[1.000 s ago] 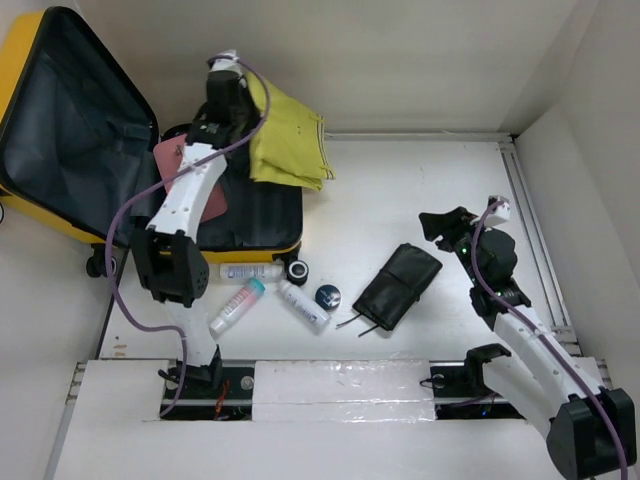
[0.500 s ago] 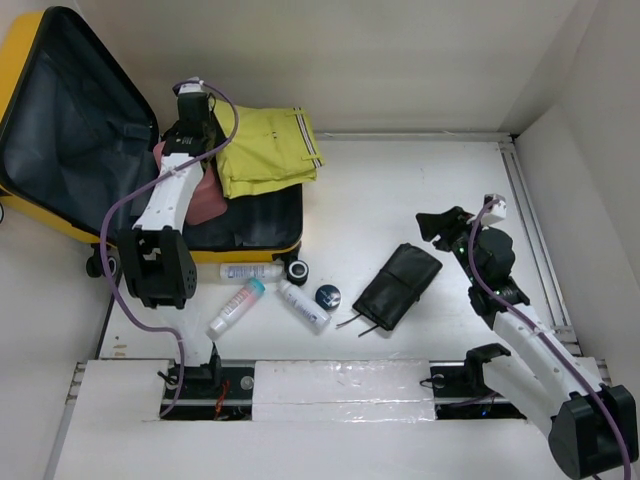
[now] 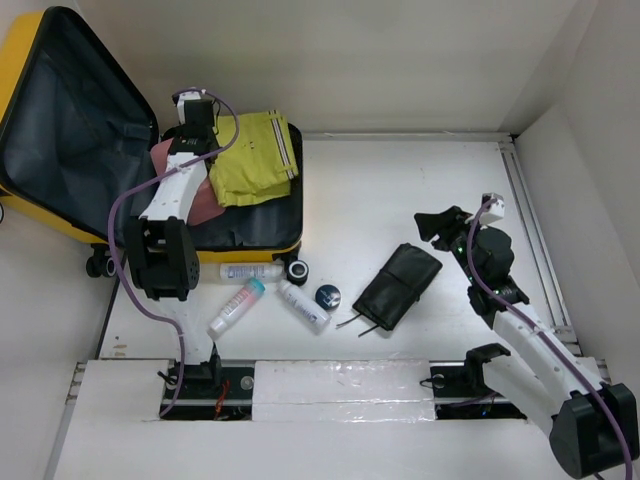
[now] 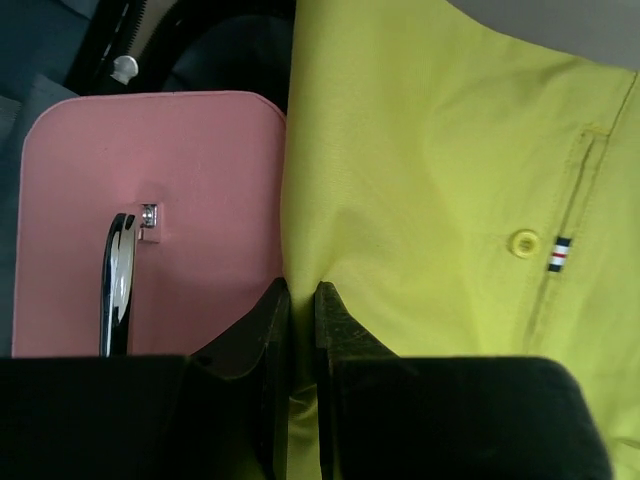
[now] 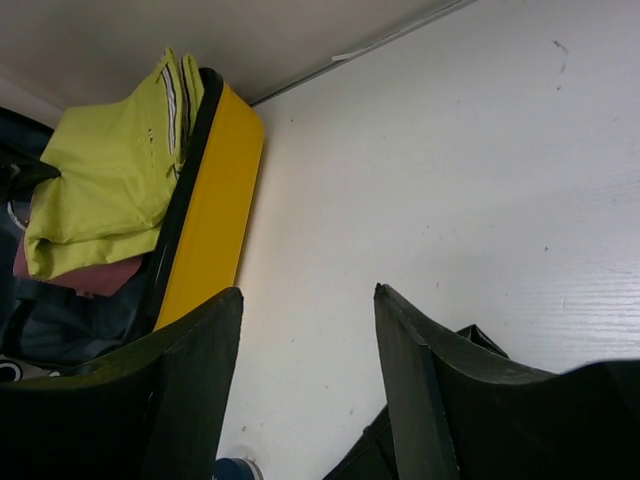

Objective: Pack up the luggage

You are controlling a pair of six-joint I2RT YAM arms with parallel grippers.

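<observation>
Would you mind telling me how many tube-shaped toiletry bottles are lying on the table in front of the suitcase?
3: one clear bottle along the suitcase's front edge, one with a teal cap below it, one white bottle right of that. Others may be hidden.

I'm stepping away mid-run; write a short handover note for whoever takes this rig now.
Left gripper: shut on the folded yellow-green garment, over the open yellow hard-shell suitcase.
Right gripper: open, empty, above the black fabric pouch.
Done: pink flat case in the suitcase.
Left: release the garment; pack the pouch, white tubes and small round jars on the table.
</observation>
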